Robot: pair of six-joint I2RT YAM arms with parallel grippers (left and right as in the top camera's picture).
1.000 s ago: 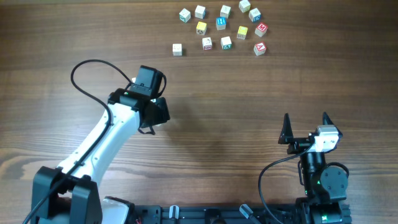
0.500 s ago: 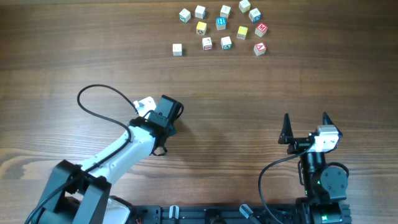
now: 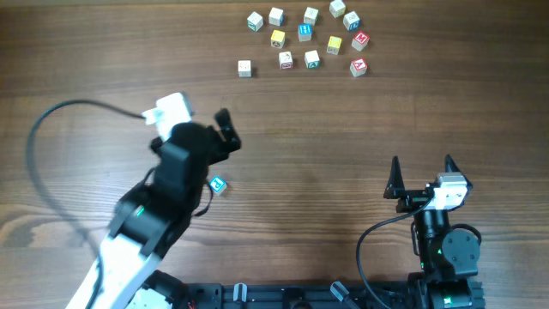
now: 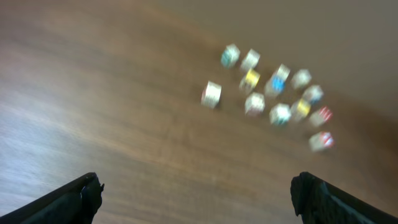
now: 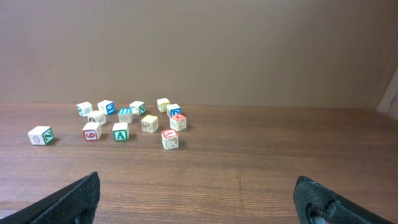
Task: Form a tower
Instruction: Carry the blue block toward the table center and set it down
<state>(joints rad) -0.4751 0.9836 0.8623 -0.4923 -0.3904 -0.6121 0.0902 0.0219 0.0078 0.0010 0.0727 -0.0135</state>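
The tower [image 3: 218, 185] shows from above as a small pale cube with a blue top face and a white letter, alone at mid-table. How many cubes lie under it cannot be told from this view. My left gripper [image 3: 193, 130] hangs raised above and behind it, apart from it. In the blurred left wrist view the left gripper [image 4: 198, 193] is open, with only bare wood between its fingers. My right gripper [image 3: 420, 176] rests open at the near right, also empty in its own view [image 5: 198, 199].
Several loose letter cubes [image 3: 304, 39] lie in a cluster at the far middle of the wooden table [image 3: 343, 129]. They also appear as loose cubes [image 5: 127, 118] in the right wrist view and as a blur of cubes [image 4: 273, 99] in the left. The left arm's cable [image 3: 51, 120] loops over the left side.
The left gripper has opened, lifted and swung back to the left, uncovering the blue-topped cube where it had been. The right arm has not moved.
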